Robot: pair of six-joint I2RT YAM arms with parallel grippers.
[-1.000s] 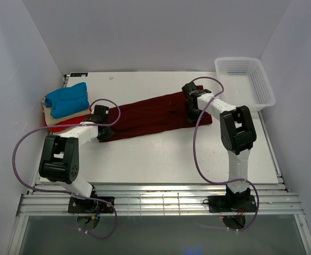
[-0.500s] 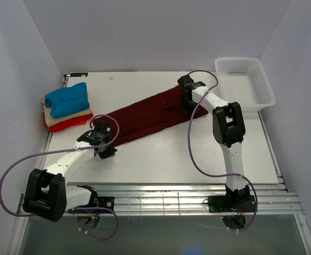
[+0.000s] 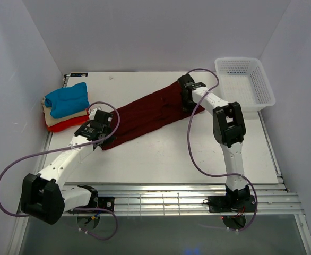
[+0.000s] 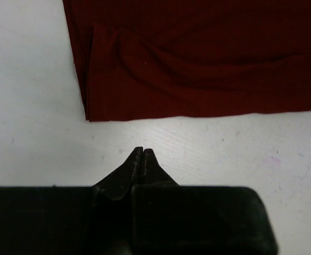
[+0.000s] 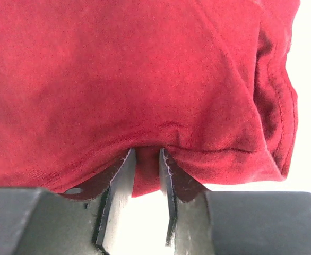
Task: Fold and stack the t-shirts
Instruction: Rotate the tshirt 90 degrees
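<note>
Since half a second ago the left arm has lifted its gripper (image 4: 143, 154) higher above the table. The right arm has barely shifted.

Seen from the left wrist, the left gripper's fingers are pressed together with nothing between them. They hang over bare table (image 3: 161, 154), just short of the shirt's straight hem and near its corner, not touching the cloth.

The right gripper (image 5: 146, 159) is at the far-right end of the shirt. Its fingers stand a narrow way apart, resting on the maroon cloth, which drapes wide around them in the right wrist view.

The maroon shirt lies as a long, narrow band running diagonally across the table, from near-left to far-right, with soft creases along it.

At the far-left corner of the table sits the pile of small folded shirts: the blue shirt (image 3: 66, 100) on top, the beige shirt (image 3: 50, 116) under it, and the red-orange shirt (image 3: 69, 125) at the bottom. A white mesh basket (image 3: 251, 106) stands at the far-right corner, apart from the maroon shirt.
</note>
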